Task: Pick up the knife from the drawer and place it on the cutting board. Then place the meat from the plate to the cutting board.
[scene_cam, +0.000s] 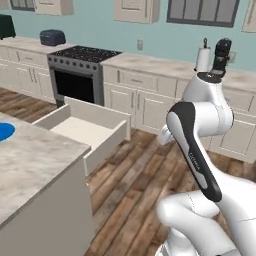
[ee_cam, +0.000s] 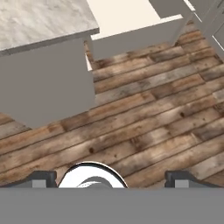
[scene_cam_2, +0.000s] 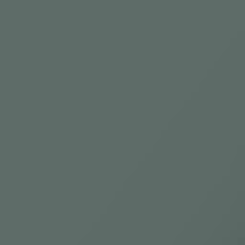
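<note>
The drawer stands pulled open from the island, cream-white with a pale beige inside; what I see of its inside is bare, and the knife is hidden or out of view. A sliver of the blue plate lies at the left edge of the island counter. The cutting board and the meat are out of view. In the hand view my gripper is open, its fingertips far apart with nothing between them. It hangs over the wooden floor, short of the drawer and the counter corner.
A black stove, a dark toaster and a paper towel roll line the back wall's white cabinets. Wooden floor lies between me and the drawer. The island's grey side stands close on the left.
</note>
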Controlling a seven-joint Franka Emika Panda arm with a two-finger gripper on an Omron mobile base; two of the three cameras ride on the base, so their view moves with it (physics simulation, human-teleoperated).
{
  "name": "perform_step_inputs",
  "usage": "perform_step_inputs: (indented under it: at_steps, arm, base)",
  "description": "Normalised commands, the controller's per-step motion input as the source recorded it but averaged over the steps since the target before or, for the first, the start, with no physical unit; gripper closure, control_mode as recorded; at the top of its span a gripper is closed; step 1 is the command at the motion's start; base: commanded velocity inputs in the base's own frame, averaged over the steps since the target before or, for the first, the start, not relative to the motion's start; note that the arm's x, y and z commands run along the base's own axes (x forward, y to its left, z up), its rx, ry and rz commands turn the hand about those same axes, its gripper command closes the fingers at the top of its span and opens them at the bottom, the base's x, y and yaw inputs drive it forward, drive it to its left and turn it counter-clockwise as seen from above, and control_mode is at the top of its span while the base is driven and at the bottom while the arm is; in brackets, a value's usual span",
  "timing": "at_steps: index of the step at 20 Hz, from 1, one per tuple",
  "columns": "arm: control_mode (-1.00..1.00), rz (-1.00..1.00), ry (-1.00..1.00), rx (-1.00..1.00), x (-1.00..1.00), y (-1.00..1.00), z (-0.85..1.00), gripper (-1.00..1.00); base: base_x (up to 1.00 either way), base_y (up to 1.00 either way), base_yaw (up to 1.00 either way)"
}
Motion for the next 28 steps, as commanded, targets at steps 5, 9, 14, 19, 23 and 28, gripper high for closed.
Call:
perform_step_inputs:
  at_steps: [5,9,14,19,23,28]
  arm:
    - [1.00,0.00,0.00,0.00,0.00,0.00,0.00,-1.00]
    - [1.00,0.00,0.00,0.00,0.00,0.00,0.00,-1.00]
    - [1.00,0.00,0.00,0.00,0.00,0.00,0.00,-1.00]
    - [1.00,0.00,0.00,0.00,0.00,0.00,0.00,-1.00]
    - [1.00,0.00,0.00,0.00,0.00,0.00,0.00,-1.00]
    - [1.00,0.00,0.00,0.00,0.00,0.00,0.00,-1.00]
  base:
    - [0.73,-1.00,0.29]
    - [0.92,-1.00,0.32]
    - [1.00,-1.00,0.37]
    - [0.93,-1.00,0.36]
    - [0.88,-1.00,0.41]
    - [0.85,-0.98,0.49]
